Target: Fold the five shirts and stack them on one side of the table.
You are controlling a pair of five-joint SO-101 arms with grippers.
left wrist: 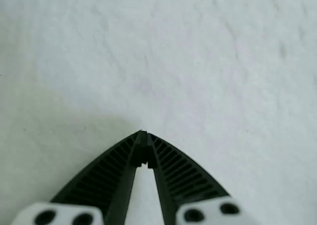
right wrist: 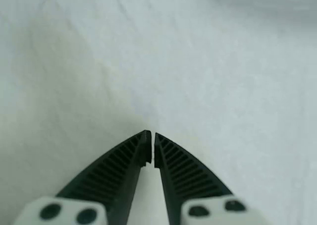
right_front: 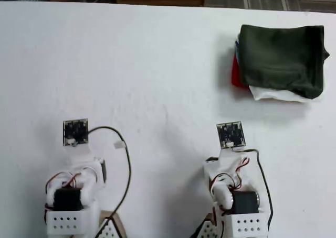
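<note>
Now, with the left pincer [left wrist: 142, 137] and right pincer [right wrist: 152, 136] shut and empty, leave the shirt pile [right_front: 281, 62] at the tabletop [right_front: 131, 65] corner alone.

Dark green shirt [right_front: 281, 57], well ahead of the right gripper's [right wrist: 152, 137] fingers [right wrist: 184, 171], hides the stack [right_front: 270, 94] under it. Only red, white and blue edges peek out. Layer count unreadable.

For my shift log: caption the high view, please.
Folded shirts stacked at the table's far right, dark green on top; both arms tucked back.
</note>
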